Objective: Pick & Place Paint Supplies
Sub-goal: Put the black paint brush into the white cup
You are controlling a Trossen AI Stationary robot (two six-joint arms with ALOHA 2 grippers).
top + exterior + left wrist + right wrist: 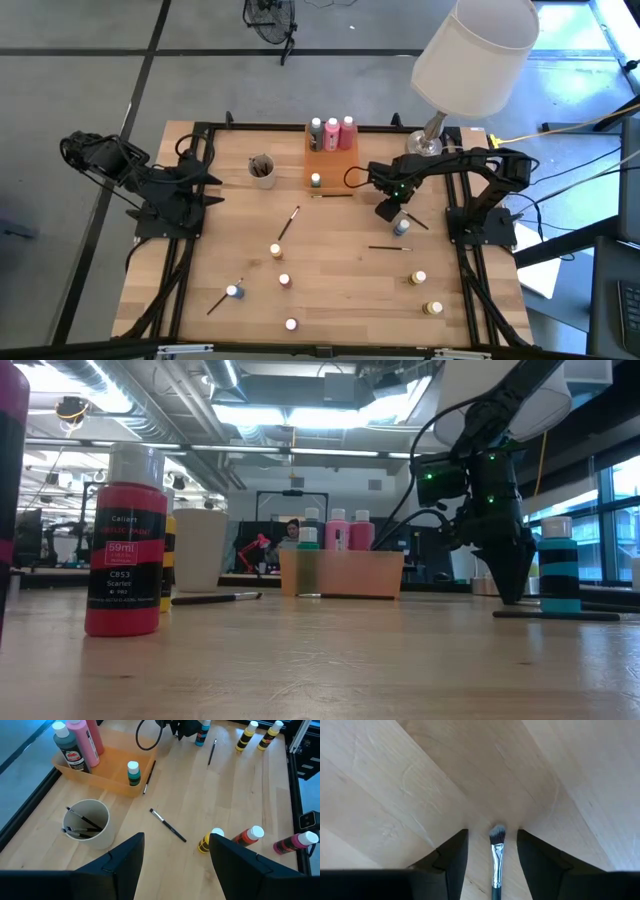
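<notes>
Hovering well back over the desk's point(330, 290) left side, the left hand point(176, 851) waits with its fingers spread wide and nothing between them, looking toward the grey cup point(89, 824) and the orange tray point(107, 772). A loose paintbrush point(168, 825) lies near the cup on the bare wood, slanted across the boards.

Farther right, the right hand point(492, 842) is down at the desk surface with its fingers point(451, 854) standing one on each side of a thin paintbrush point(496, 857); they are apart, not yet touching it, so nothing is held. This brush lies flat, its long axis running straight along the gap between the fingers, bristle end pointing forward, away from the wrist.

The risk appears to lie in the closing: the handle is thin and flat on the wood, so the fingertips could scrape the desk or pinch only the bristle end, and the brush might roll or pivot out. A blue pot point(558, 565) stands just beside this hand and could be knocked if the arm swings.
</notes>
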